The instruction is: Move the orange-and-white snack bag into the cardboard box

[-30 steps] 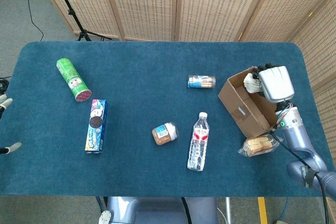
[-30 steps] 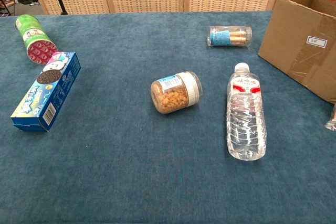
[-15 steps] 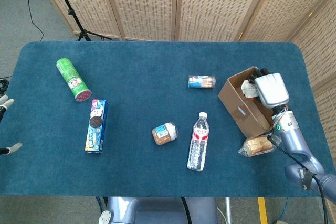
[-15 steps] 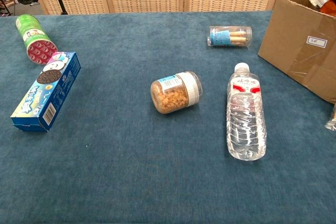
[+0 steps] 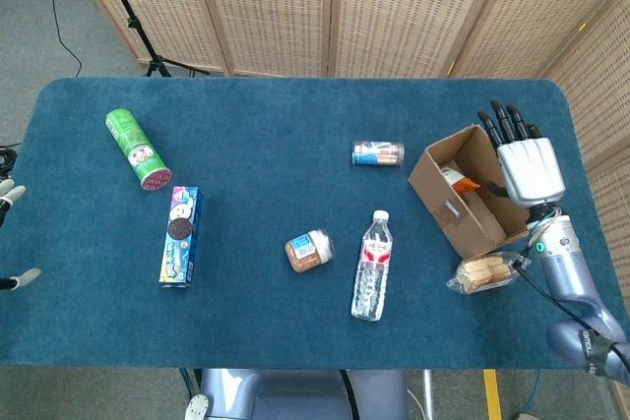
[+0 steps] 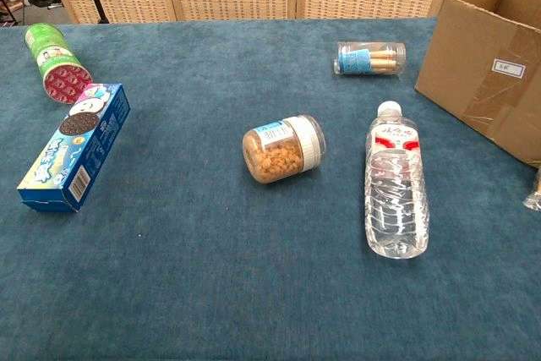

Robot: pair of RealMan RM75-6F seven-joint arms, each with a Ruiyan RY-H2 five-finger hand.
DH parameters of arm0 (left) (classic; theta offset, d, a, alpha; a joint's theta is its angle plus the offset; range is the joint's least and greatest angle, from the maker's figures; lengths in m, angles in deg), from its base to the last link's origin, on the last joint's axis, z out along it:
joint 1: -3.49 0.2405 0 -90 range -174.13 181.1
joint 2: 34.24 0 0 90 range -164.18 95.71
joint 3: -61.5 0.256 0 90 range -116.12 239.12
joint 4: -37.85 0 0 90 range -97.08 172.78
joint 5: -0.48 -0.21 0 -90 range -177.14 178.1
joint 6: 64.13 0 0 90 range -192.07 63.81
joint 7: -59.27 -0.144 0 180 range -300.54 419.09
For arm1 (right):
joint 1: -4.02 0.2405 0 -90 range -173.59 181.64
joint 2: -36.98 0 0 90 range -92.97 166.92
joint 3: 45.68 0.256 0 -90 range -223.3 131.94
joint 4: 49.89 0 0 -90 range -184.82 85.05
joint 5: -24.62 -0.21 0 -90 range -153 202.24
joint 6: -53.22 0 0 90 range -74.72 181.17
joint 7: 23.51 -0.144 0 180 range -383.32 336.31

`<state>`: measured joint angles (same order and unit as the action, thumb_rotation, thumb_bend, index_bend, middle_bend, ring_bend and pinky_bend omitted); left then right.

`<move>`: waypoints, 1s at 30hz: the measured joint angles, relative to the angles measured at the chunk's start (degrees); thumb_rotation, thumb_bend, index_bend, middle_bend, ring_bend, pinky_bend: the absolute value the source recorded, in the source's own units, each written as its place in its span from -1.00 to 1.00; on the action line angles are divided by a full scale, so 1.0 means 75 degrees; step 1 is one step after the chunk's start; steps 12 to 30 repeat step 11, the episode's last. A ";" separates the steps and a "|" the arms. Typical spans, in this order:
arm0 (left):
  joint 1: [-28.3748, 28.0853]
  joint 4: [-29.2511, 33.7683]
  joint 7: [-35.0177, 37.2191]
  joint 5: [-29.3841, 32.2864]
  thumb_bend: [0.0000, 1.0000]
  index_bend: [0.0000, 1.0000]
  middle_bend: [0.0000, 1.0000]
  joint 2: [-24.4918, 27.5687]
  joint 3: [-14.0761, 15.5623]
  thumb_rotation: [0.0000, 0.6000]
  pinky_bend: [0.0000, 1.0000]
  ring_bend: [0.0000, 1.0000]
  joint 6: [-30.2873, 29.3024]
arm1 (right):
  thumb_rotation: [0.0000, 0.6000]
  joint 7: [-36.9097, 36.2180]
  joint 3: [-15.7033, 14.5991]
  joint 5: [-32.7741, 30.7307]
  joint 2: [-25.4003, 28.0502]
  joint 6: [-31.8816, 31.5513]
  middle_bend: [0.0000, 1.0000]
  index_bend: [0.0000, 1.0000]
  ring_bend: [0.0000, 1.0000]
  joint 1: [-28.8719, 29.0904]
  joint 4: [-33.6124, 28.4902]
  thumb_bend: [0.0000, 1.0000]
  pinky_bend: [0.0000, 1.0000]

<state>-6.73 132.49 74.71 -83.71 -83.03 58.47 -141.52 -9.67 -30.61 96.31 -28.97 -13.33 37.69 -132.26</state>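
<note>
Right hand (image 5: 530, 166) above far edge of cardboard box (image 5: 463, 206), fingers (image 5: 504, 122) spread, holding nothing, snack bag (image 5: 455, 180) lying inside box, left hand (image 5: 8, 233) at table's left edge, finger state unclear

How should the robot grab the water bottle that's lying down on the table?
Probably around its middle, coming straight down from above. The water bottle lies flat on its side, cap pointing toward the far edge of the table, so fingers could close across its round body from both long sides. The nearby jar lies apart from it, leaving room.
</note>
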 measured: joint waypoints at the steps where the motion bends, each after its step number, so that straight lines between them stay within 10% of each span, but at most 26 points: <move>1: 0.0010 -0.0007 -0.0035 0.0009 -1.00 -1.00 -1.00 -0.0018 -0.0002 1.00 -0.96 -1.00 -0.0020 | 1.00 -0.0091 -0.0007 0.0093 0.0100 -0.0195 -1.00 -1.00 -1.00 -0.0113 -0.0128 -1.00 -0.51; 11: 0.0246 -0.0086 -0.0678 0.0221 -1.00 -1.00 -1.00 -0.0455 -0.0111 1.00 -0.96 -1.00 -0.0609 | 1.00 -0.1588 -0.0633 0.1077 0.0828 -0.1794 -1.00 -1.00 -1.00 -0.1619 -0.1017 -1.00 -0.87; 30: 0.0246 -0.0086 -0.0678 0.0221 -1.00 -1.00 -1.00 -0.0455 -0.0111 1.00 -0.96 -1.00 -0.0609 | 1.00 -0.1588 -0.0633 0.1077 0.0828 -0.1794 -1.00 -1.00 -1.00 -0.1619 -0.1017 -1.00 -0.87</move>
